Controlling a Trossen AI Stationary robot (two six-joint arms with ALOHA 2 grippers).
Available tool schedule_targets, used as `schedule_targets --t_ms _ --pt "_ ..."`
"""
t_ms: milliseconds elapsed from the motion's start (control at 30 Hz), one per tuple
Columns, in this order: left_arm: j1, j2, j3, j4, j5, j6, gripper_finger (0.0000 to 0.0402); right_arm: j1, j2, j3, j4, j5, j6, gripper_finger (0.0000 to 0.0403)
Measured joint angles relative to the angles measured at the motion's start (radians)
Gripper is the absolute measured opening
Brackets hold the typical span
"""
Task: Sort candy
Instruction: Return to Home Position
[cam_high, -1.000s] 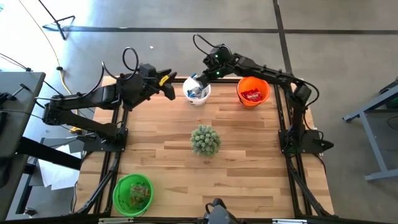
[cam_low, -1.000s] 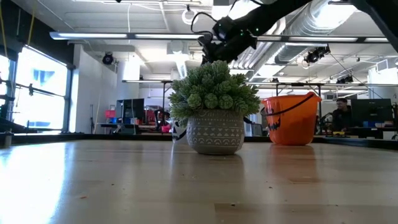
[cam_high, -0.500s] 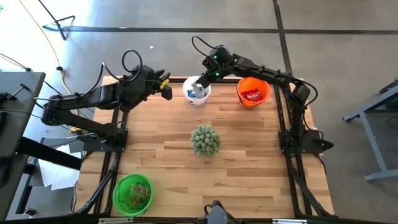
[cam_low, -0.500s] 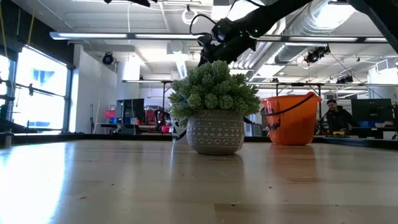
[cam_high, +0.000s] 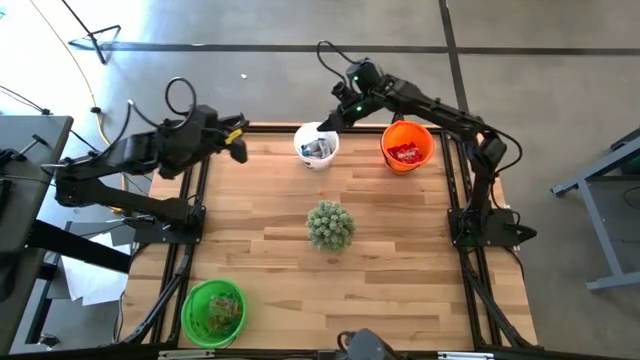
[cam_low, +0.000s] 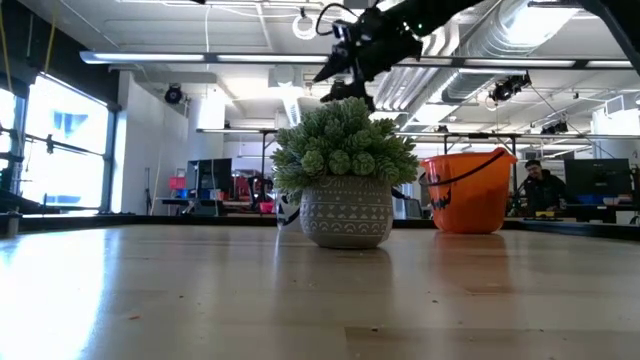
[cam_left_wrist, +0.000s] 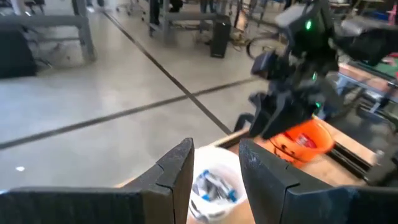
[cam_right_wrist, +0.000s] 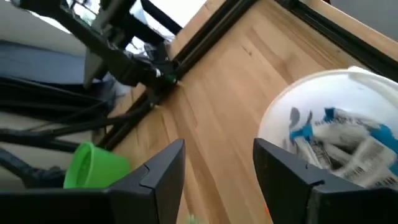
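Observation:
Blue-and-white wrapped candy (cam_right_wrist: 348, 140) lies in the white bucket (cam_high: 318, 140) at the table's far edge. Red packets (cam_high: 405, 154) lie in the orange bucket (cam_high: 406, 132) to its right. The green bucket (cam_high: 195, 310) at the near left holds small mixed pieces (cam_high: 220, 312). My right gripper (cam_high: 336, 114) hangs open just above and behind the white bucket, nothing between its fingers (cam_right_wrist: 161, 168). My left gripper (cam_high: 240, 146) hovers over the table's far left corner, open and empty, pointing toward the white bucket (cam_left_wrist: 214, 186).
A potted spiky green plant (cam_high: 330, 225) stands mid-table and hides the white bucket in the low view (cam_low: 345, 160). Black frame rails (cam_high: 190, 215) run along the table's left and right sides. Bare wood lies between the plant and the green bucket.
My right gripper has opened and risen from the white bucket's mouth, drawing a little toward the far edge. My left gripper has pulled back toward the table's left edge, away from the white bucket, with its fingers unchanged.

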Motion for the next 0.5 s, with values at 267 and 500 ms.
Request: schedule_targets --t_ms 267,500 --pt "0.000 -0.125 0.000 -0.140 0.056 -0.040 0.0117 0.001 -0.052 0.178 -0.324 0.017 -0.090 0.0183" --pt "0.000 -0.231 0.000 -0.220 0.085 -0.040 0.0117 0.003 -0.083 0.367 -0.508 0.057 -0.148 0.0183"
